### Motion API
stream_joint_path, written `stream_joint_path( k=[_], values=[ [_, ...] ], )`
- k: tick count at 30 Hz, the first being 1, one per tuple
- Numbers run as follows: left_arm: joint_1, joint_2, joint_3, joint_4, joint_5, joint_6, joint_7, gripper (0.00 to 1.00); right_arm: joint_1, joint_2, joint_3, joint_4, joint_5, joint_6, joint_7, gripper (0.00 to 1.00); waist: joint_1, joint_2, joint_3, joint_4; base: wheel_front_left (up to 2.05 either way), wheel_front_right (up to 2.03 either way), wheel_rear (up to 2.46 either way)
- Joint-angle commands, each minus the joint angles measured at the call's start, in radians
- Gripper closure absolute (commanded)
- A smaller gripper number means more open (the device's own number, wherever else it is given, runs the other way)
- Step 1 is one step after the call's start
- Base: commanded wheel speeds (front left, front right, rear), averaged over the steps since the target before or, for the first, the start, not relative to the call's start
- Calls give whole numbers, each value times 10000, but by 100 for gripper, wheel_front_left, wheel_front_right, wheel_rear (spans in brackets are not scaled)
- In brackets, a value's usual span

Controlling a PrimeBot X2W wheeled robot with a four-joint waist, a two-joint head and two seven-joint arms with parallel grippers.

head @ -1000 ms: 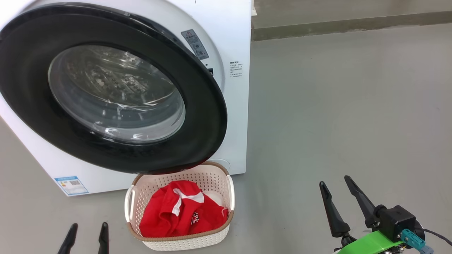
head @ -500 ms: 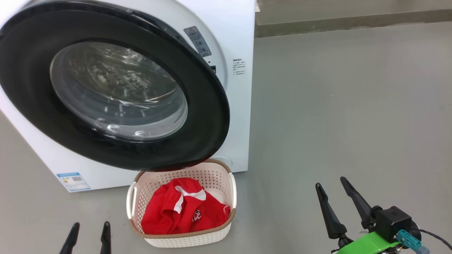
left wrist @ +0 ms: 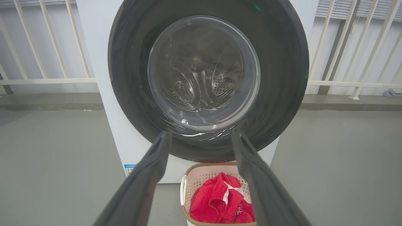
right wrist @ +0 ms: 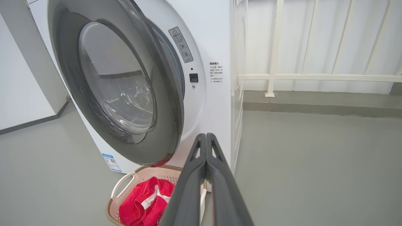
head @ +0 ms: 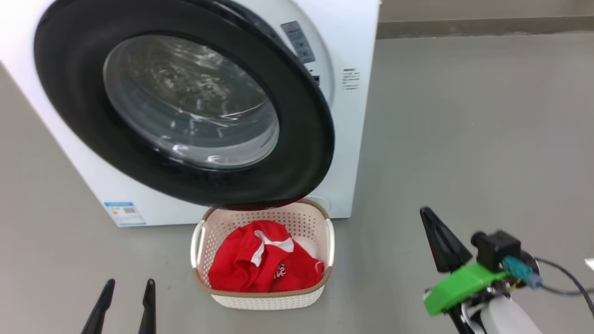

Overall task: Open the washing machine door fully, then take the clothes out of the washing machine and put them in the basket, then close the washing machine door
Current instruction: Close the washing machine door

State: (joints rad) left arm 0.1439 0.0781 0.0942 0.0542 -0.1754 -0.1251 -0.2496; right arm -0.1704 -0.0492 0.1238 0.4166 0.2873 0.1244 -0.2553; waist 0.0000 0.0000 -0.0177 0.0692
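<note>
The washing machine point(head: 355, 139) is a white box with its round black-rimmed door point(head: 306, 139) hanging ajar; in the right wrist view a gap shows between the door point(right wrist: 169, 125) and the machine front point(right wrist: 213, 110). Below the door's lower edge, on the floor, stands the cream basket point(head: 264, 299) with the red clothes point(head: 260, 273) inside. My left gripper point(head: 130, 282) is open at the lower left, empty, short of the basket; in its own view the left gripper point(left wrist: 201, 133) frames the door glass point(left wrist: 204, 72). My right gripper point(head: 427, 214) is shut on nothing, right of the basket, and the shut right gripper point(right wrist: 205, 135) points at the machine's front right corner.
Grey floor point(head: 464, 139) stretches open to the right of the machine. A raised kerb point(head: 482, 25) runs along the back, with a white railing point(right wrist: 314, 77) above it. A white wall point(right wrist: 19, 94) stands left of the machine.
My right gripper's fingers have come together from open to shut, and it has moved a little way level. The head camera has turned, shifting the whole picture rightward. The left gripper stays open.
</note>
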Motion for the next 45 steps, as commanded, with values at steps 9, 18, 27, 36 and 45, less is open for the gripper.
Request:
stream_joint_path(
  k=[9, 18, 27, 36, 45],
  values=[
    [-726, 194, 77, -292, -43, -54, -122, 0, -2503, -10, 966, 1344, 567, 63, -65, 100, 0, 0, 608, 1078, 0, 0, 0],
    [-1080, 178, -181, -233, -144, -54, -122, 0, -4086, -10, 1914, 2821, 1086, 63, -65, 100, 0, 0, 980, 1852, 0, 0, 0],
    [-1431, 154, -320, -112, -225, -55, -122, 0, -5673, -14, 2109, 3732, 1107, 63, -65, 100, 0, 0, 1457, 2365, 0, 0, 0],
    [-1791, 174, -501, -7, -369, -55, -122, 0, -6730, -237, 1782, 4070, 968, 63, -65, 100, 0, 0, 1919, 2642, 0, 0, 0],
    [-2093, 229, -630, 60, -464, -55, -122, 0, -7312, -437, 1783, 4332, 767, 63, -65, 100, 0, 0, 2304, 2747, 0, 0, 0]
  ],
)
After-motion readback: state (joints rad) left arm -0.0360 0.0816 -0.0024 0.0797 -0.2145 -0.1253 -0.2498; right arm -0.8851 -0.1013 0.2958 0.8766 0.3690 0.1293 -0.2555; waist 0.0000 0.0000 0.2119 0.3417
